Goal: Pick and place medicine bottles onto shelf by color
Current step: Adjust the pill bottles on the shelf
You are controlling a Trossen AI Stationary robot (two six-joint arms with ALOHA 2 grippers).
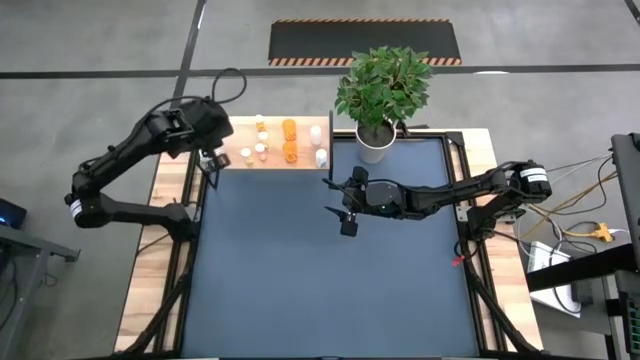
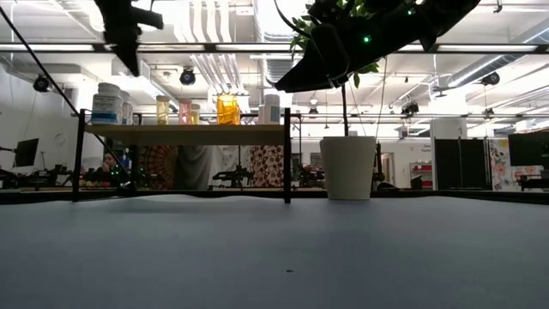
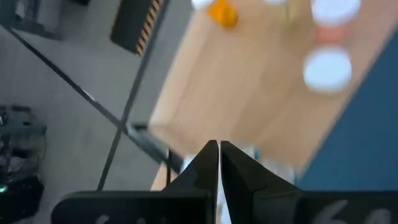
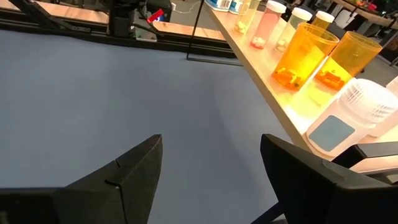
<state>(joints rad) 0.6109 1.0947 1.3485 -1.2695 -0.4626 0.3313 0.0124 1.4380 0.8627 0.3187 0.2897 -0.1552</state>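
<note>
The shelf [image 1: 275, 158] is a light wood board on thin black legs at the far edge of the dark blue tabletop. Several medicine bottles stand upright on it: two orange ones [image 1: 290, 140] near the middle, and white and pale ones [image 1: 255, 152] toward its left end. Two white bottles stand at its right end. My left gripper [image 1: 211, 160] is shut and empty, raised above the shelf's left end [image 3: 205, 106]. My right gripper [image 1: 336, 207] is open and empty above the table, in front of the shelf's right end; the orange bottles [image 4: 308, 53] stand just beyond its fingers.
A green plant in a white pot [image 1: 377, 140] stands at the far edge, just right of the shelf. The blue tabletop [image 1: 330, 290] spreads out toward the near edge. Wooden side strips and black frame rails [image 1: 462, 180] run along both sides of the table.
</note>
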